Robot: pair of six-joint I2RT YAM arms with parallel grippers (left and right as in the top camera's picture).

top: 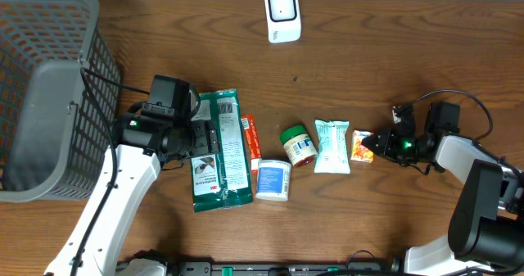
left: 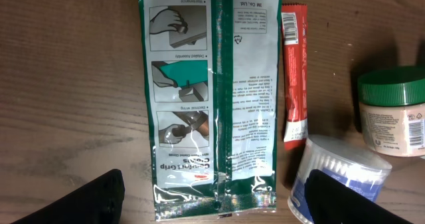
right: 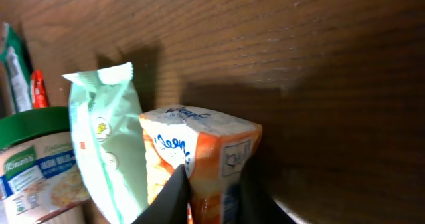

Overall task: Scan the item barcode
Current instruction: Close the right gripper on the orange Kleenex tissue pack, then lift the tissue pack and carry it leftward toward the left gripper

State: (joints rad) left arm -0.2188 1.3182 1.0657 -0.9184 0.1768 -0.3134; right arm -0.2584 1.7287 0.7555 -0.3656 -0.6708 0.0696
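Your orange packet lies on the bench, nearer the robot than the white scanner and off to its right. The right claw grips the packet's end, its fingers pinched on either side. Closer in line with the scanner sit a mint sachet and a green-lidded jar. Left of the scanner, your left claw hangs wide open over a dark green pouch.

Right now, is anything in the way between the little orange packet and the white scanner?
Almost nothing. The right claw pinches the orange packet. The mint-green pouch lies flat close beside it, partly toward the white scanner; past that, only bare table shows.
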